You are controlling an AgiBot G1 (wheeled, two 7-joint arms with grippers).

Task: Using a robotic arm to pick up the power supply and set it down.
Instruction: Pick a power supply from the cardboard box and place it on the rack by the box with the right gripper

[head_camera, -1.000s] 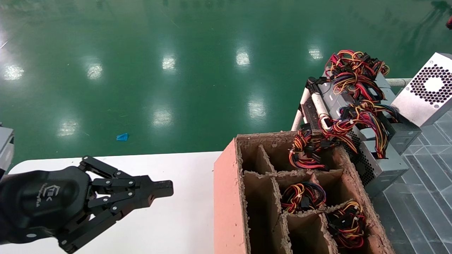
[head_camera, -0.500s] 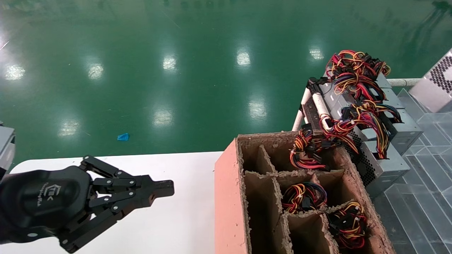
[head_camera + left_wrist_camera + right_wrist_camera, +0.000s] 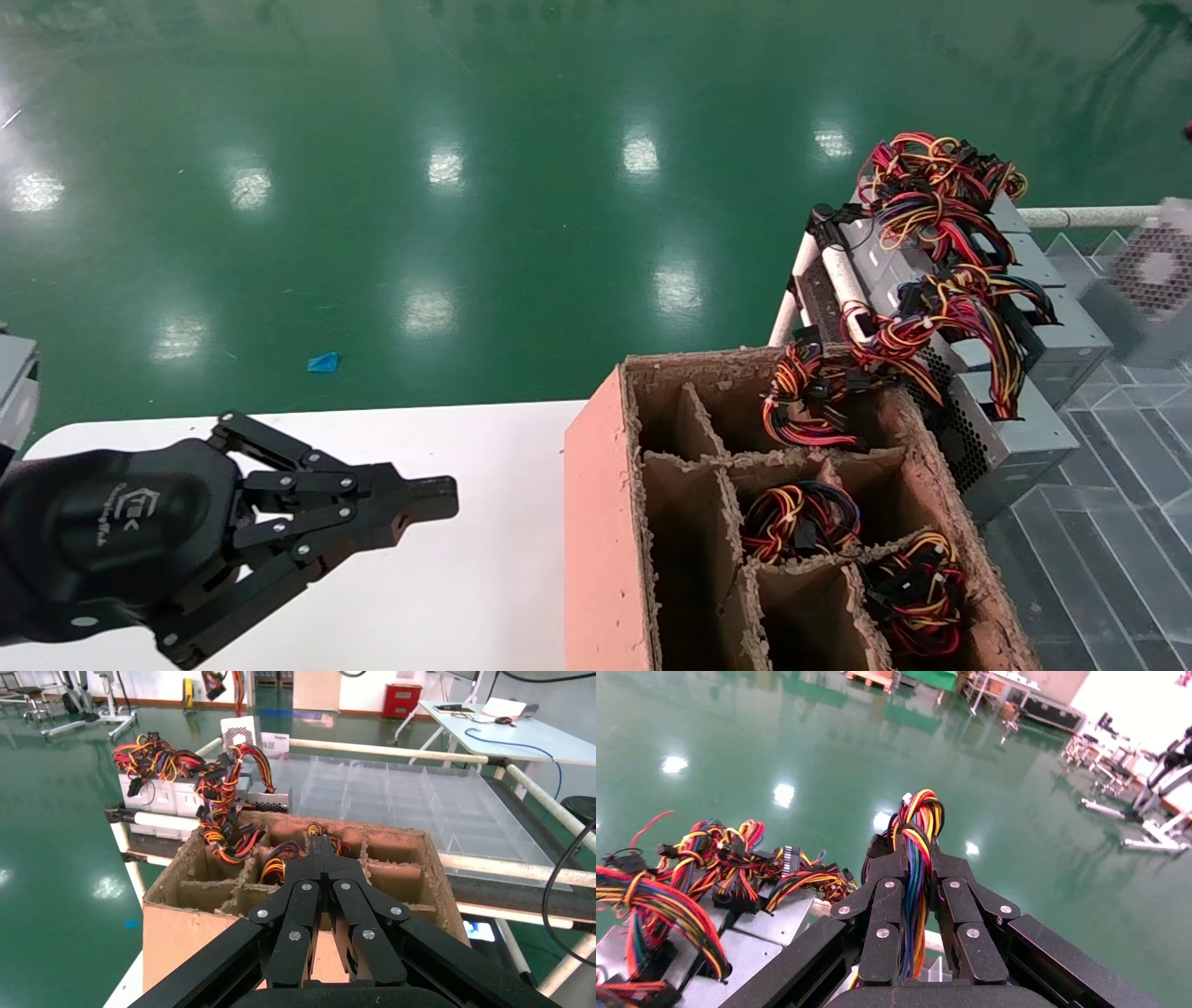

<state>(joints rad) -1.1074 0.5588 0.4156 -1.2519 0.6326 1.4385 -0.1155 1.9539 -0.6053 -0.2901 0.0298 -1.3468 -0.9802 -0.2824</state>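
Glossy green shop floor (image 3: 466, 186) behind the divided cardboard box (image 3: 605, 522). Right gripper (image 3: 917, 881), jaws clamped on the wire bundle (image 3: 918, 839) only; power supply (image 3: 1155, 280) hangs blurred at far right of head view, so the wires could slip or the unit swing into the stacked units (image 3: 1015, 410) beside the box. Left gripper (image 3: 438, 497) parked over the white table (image 3: 484, 578), jaws together.

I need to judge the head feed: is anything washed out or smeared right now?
Head view: ceiling lights glare off the green floor; the power supply at the far right edge is motion-blurred. Right wrist view: its wire bundle, clamped in the right gripper, is sharp.
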